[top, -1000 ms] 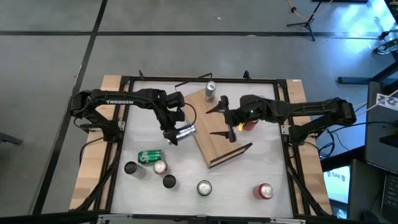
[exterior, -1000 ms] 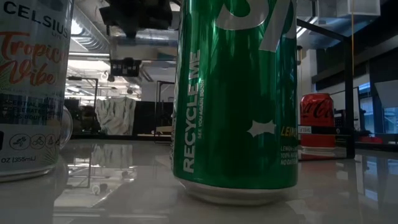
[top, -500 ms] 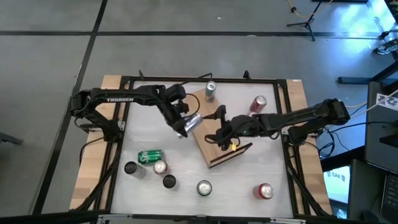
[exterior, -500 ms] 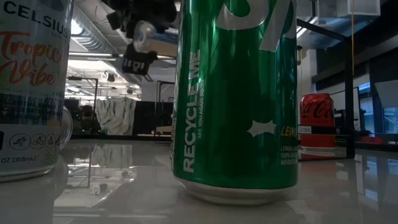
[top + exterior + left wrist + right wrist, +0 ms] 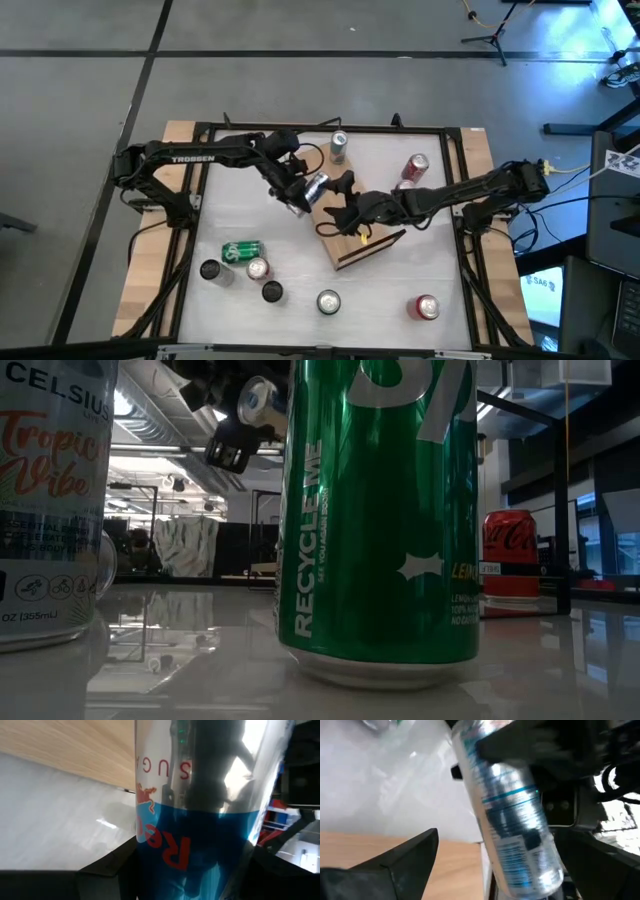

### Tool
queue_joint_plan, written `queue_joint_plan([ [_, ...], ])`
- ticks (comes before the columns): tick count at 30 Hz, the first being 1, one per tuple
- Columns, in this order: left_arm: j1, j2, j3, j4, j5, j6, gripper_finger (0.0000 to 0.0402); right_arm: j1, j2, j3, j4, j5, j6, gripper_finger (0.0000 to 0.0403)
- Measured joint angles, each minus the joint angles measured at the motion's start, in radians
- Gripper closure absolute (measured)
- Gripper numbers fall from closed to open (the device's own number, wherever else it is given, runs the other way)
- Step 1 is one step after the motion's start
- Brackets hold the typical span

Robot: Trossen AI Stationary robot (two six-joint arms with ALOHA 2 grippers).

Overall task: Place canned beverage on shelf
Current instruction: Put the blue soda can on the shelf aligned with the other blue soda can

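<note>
A slim silver-blue can (image 5: 314,187) is pinched, tilted, by the left gripper (image 5: 303,192) above the shelf (image 5: 352,232) edge; placement remains outstanding. Right gripper (image 5: 338,208) fingers are spread beside it.

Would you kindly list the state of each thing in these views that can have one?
Silver-blue can: held tilted above the table.
Left pincer: shut on the silver-blue can.
Right pincer: open, empty, over the shelf.
Shelf: standing on the table.
Green can: lying on its side.
Red can: upright beside the shelf.
Far silver can: upright at the shelf's far end.
</note>
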Motion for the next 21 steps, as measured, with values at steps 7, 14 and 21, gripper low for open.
queue_joint_plan([
  [7, -0.004, 0.000, 0.000, 0.027, 0.000, -0.071, 0.0184, 0.000, 0.052, 0.000, 0.106, 0.115, -0.122, 0.0011],
  [14, -0.016, 0.000, 0.000, 0.035, 0.000, -0.075, 0.0184, -0.002, 0.070, 0.000, 0.156, 0.146, -0.200, 0.0011],
  [21, -0.033, 0.000, 0.000, 0.063, 0.005, -0.099, 0.0184, -0.025, 0.070, 0.000, 0.173, 0.153, -0.211, 0.0040],
])
